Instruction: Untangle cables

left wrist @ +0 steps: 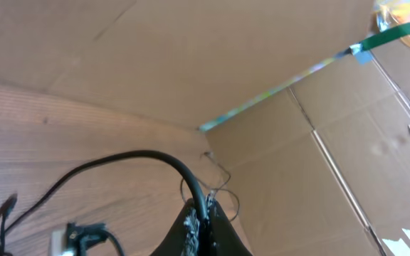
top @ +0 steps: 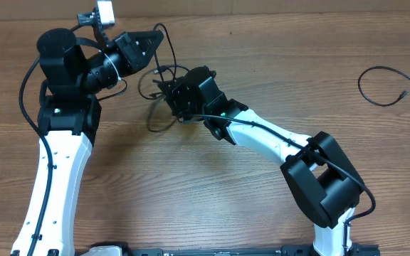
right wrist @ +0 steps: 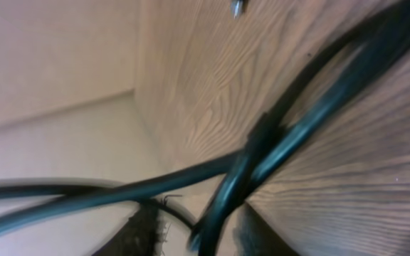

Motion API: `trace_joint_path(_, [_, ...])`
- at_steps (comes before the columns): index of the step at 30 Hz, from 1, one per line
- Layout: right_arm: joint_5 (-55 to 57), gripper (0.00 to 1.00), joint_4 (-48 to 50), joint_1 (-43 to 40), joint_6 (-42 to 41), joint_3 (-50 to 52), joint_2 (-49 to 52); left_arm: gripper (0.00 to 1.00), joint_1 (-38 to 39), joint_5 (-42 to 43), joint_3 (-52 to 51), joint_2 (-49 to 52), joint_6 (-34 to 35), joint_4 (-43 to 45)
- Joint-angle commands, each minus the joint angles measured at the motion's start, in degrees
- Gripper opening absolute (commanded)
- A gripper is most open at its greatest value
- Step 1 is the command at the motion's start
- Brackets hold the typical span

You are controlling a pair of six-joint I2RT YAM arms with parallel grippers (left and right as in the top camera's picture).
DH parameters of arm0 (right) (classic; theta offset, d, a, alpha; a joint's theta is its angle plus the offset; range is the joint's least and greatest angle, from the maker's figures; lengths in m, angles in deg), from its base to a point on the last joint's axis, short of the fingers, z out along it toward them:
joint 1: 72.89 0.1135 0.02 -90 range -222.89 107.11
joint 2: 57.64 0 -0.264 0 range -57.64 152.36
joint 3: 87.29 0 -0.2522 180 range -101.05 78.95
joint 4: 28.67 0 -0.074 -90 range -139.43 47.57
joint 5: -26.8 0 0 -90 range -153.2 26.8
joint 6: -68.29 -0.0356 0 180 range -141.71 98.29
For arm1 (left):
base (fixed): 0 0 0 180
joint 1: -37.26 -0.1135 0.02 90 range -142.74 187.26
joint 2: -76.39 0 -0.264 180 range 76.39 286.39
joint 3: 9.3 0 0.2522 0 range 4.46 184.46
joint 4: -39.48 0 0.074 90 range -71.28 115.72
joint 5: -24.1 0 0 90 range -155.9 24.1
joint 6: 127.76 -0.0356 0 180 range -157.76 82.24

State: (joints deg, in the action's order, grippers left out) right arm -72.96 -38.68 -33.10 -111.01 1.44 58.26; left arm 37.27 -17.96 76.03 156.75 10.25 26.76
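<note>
From where I stand, the cables [top: 153,91] hang as a loose knot above the wooden counter [top: 276,50], between the two arms at the far left-centre. One more black cord [top: 384,80] lies well apart at the right edge.

The left gripper [left wrist: 199,226] has its jaws closed on one strand, which arcs up and away from it in the left wrist view. The right gripper [right wrist: 212,229] is down at the knot with a cord running between its fingers. That view is too close and blurred, so I cannot tell whether its jaws are actually pinching.

The step looks like drawing one strand free of the knot. To do it well, I would have the right side anchor the bundle low against the counter. The left would then pull slowly along the strand's own line, away from the crossings and not across them. If the whole knot lifts as one, the pull should ease off.

I see no box, tray or bin. The cables hang over bare wood, and only flat cardboard [left wrist: 191,64] stands behind the counter.
</note>
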Motion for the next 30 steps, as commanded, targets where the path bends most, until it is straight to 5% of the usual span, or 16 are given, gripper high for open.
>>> trace_joint_path(1, [1.2, 0.13, -3.4, 0.1, 7.6, -0.1, 0.1, 0.04, -0.9, 1.0, 1.4, -1.8, 0.7, 3.5])
trace_joint_path(3, [1.2, 0.04, -8.9, -0.6, 13.7, -0.1, 0.1, 0.04, -2.4, 0.6, 1.4, -1.8, 0.1, 5.7])
trace_joint_path(9, [3.4, 0.05, -27.8, -8.0, 32.4, -0.1, -2.0, 0.04, -7.8, -3.7, 1.4, -1.8, -4.4, 4.3])
trace_joint_path(11, [6.1, 0.13, -32.4, -11.2, 37.4, -0.1, -2.8, 0.04, -9.0, -4.9, 1.4, -1.8, -4.5, 3.6])
trace_joint_path(24, [6.5, 0.23, -51.0, -28.7, 49.2, -0.6, -4.6, 0.04, -12.3, -8.3, 1.4, -1.8, -8.3, 0.5])
trace_joint_path(28, [-2.2, 0.04, -52.3, -30.9, 55.9, -2.5, -7.8, 0.04, -12.2, -11.3, 1.4, -1.8, -10.3, -5.0])
trace_joint_path(30, [-9.5, 0.04, -52.3, -31.2, 60.2, -3.8, -10.4, 0.04, -11.8, -12.1, 1.3, -1.7, -11.3, -7.2])
